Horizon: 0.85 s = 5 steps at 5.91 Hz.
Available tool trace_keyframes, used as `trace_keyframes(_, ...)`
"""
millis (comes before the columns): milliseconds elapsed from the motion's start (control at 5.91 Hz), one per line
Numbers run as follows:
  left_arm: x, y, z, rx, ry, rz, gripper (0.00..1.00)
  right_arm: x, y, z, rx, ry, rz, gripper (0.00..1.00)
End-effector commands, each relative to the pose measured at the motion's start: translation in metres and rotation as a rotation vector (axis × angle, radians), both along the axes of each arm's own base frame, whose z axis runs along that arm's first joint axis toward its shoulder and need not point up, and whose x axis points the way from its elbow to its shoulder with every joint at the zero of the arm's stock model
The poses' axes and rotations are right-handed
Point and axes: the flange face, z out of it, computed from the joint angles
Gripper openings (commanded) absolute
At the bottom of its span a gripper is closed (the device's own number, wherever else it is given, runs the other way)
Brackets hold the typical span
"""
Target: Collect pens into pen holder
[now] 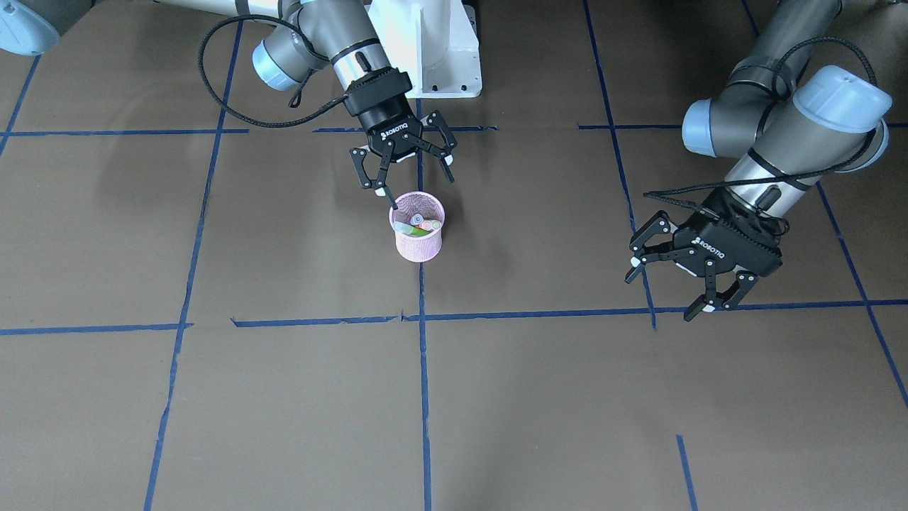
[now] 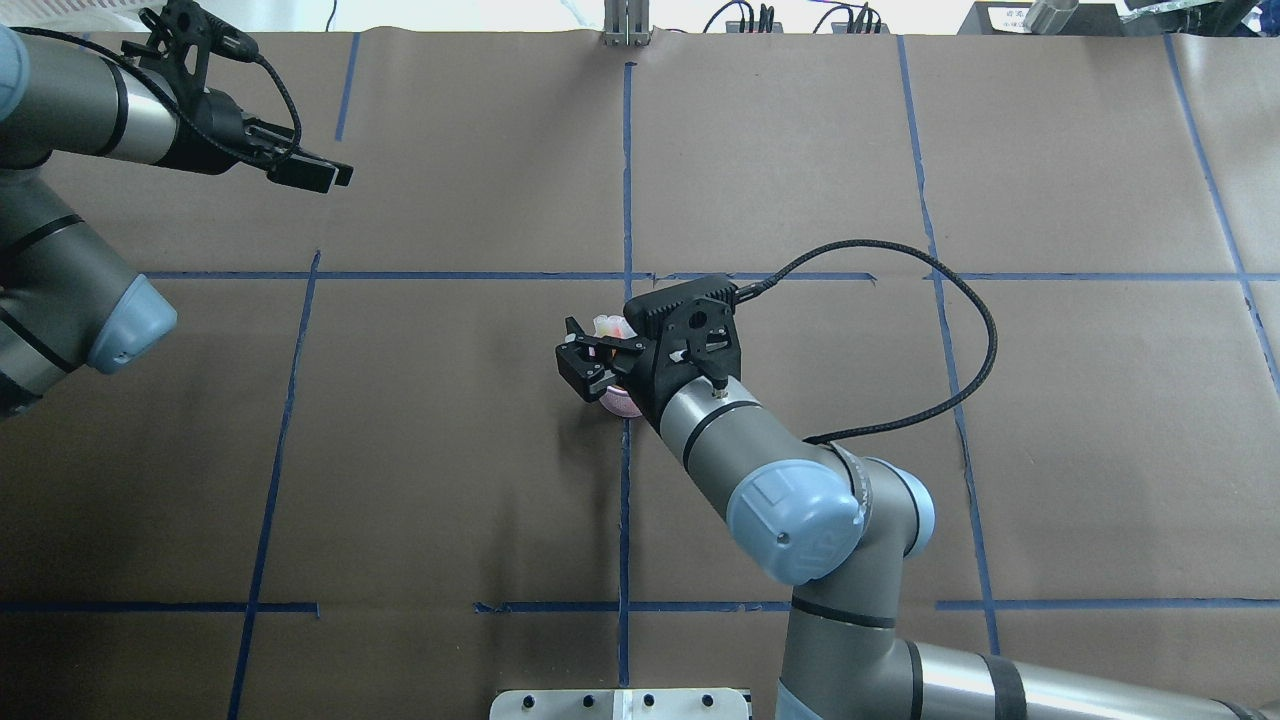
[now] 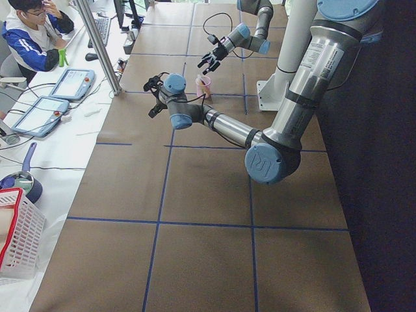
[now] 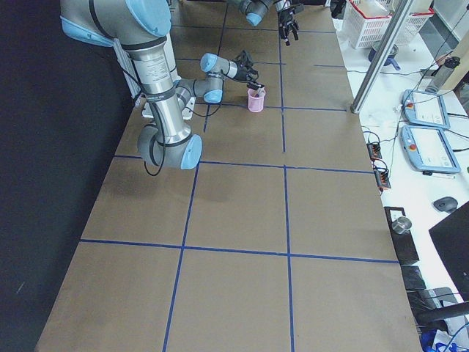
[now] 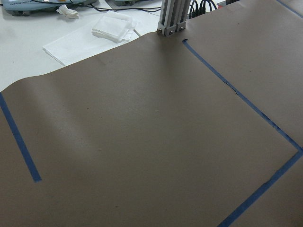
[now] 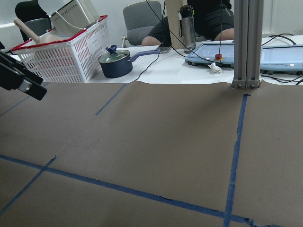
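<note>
— Where are your pens?
— Inside the pink pen holder, mid-counter.
— And the fingers?
— Your right arm's fingers hang spread just above it, one tip at its rim, gripping nothing. Your left arm's fingers are also spread, well apart.

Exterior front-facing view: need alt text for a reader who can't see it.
A pink mesh pen holder stands near the middle of a brown, blue-taped table with pens inside, and the right gripper hangs open over it. The left gripper, also open and empty, hovers apart over bare table.
</note>
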Motion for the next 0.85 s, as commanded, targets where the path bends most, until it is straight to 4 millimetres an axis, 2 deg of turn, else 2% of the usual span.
trace_keyframes(0,-0.025,-0.008,0.000,-0.014,0.013,0.008,1.00,0.033,-0.028,-0.005,-0.027,0.010,-0.065,1.00)
trace_keyframes(169,-0.052,-0.017,0.008,-0.025,-0.017,0.037,1.00,0.063,-0.045,-0.002,-0.081,0.072,-0.091,1.00)
trace_keyframes(338,-0.069,-0.028,0.019,-0.075,-0.076,0.051,1.00,0.098,-0.072,0.011,-0.169,0.128,-0.142,1.00)
trace_keyframes(508,-0.101,-0.040,0.029,-0.168,-0.096,0.030,1.00,0.137,-0.100,0.032,-0.279,0.196,-0.181,1.00)
trace_keyframes(677,-0.146,-0.052,0.040,-0.274,-0.100,-0.004,1.00,0.187,-0.130,0.051,-0.453,0.254,-0.240,1.00)
